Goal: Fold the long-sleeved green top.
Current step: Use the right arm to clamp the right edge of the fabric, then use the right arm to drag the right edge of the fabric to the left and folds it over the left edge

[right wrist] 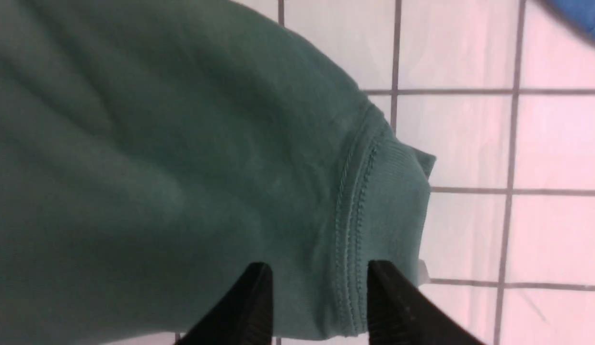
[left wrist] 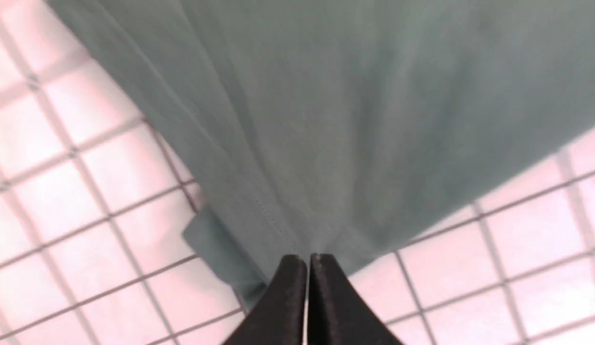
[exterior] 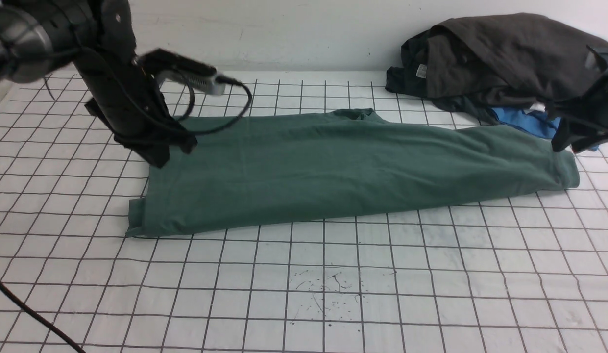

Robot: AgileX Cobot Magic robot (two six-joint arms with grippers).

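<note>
The left gripper [left wrist: 308, 258] is pinching a corner of the green long-sleeved top [exterior: 352, 166], fingers pressed together, cloth fanning out from the tips. The right gripper [right wrist: 319, 266] is holding its fingers parted, gripping nothing, with the top's ribbed edge between them. The top is lying across the gridded table [exterior: 333, 274].

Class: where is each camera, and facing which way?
Front view: between the two visible arms, facing forward at the sage-green long-sleeved top on a white gridded table.
Left wrist view: on that arm, along the left gripper, shut on the top.
Right wrist view: along the open right gripper onto its ribbed edge.
All share the top.
</note>
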